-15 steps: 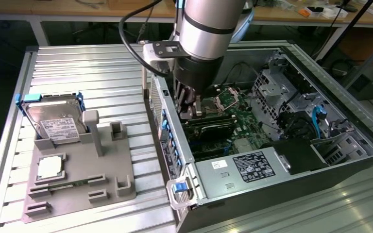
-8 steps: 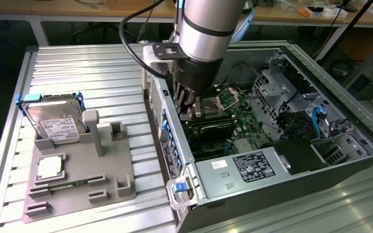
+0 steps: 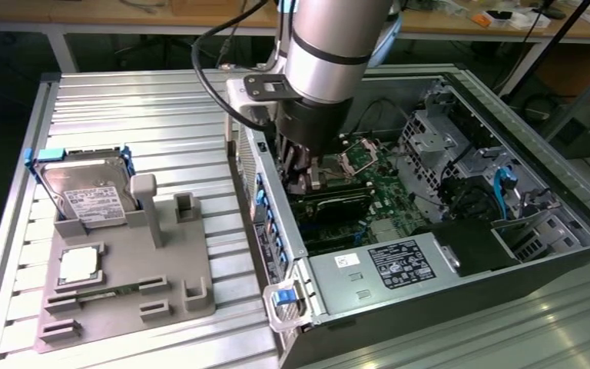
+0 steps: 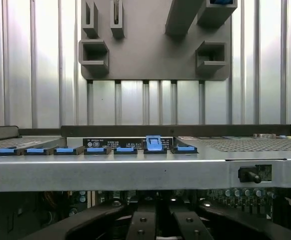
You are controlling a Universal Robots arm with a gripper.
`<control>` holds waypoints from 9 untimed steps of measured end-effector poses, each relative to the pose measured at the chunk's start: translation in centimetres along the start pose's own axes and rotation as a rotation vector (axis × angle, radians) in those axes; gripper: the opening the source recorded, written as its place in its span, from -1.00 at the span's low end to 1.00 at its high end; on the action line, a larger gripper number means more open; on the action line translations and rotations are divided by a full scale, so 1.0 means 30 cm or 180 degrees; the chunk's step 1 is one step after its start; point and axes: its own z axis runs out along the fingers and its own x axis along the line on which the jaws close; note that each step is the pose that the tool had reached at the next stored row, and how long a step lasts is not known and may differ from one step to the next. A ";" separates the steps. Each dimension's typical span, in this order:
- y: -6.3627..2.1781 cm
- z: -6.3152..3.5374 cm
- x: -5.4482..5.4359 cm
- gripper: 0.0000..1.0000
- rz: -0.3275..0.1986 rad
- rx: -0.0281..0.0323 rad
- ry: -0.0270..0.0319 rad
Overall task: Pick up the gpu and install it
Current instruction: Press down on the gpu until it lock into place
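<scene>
The arm reached down into the open computer case, which lay on its side on the ribbed metal table. Its gripper sat low inside the case, just above the green motherboard and close to the case's rear wall on the exterior view's left. Something dark and narrow hung between the fingers there, with what looked like a thin metal strip along it, so this was probably the gpu; the arm hid most of it, and I could not tell for certain whether the fingers were clamped on it or how wide they stood.

In the wrist view the black fingers angled inward at the lower edge, below the case's silver rear rail. A row of blue slot clips ran along that rail, and 1 clip stood raised above the others.

On the table beside the case lay the grey parts holder. The hard drive with its white label leaned in its blue-edged cradle at the far end (well apart from the gripper), and the square silver processor rested flat nearer the middle. The power supply, with its printed label, filled the case's near corner.
</scene>
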 end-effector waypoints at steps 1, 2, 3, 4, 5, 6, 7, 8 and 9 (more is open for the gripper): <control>-0.017 -0.001 0.000 -0.79 0.0000 0.0000 0.0000; -0.030 -0.002 0.000 -0.79 0.0000 0.0000 0.0000; -0.048 -0.003 0.000 -0.79 0.0000 0.0000 0.0000; -0.053 -0.003 -0.001 -0.79 0.0000 0.0001 -0.0001; -0.054 -0.003 -0.002 -0.79 0.0001 0.0000 -0.0001; -0.054 -0.003 -0.002 -0.79 0.0002 0.0000 -0.0001; -0.052 -0.003 -0.002 -0.79 0.0003 0.0000 -0.0001; -0.051 -0.004 -0.003 -0.79 0.0003 0.0000 0.0000; -0.051 -0.004 -0.003 -0.79 0.0002 0.0000 0.0000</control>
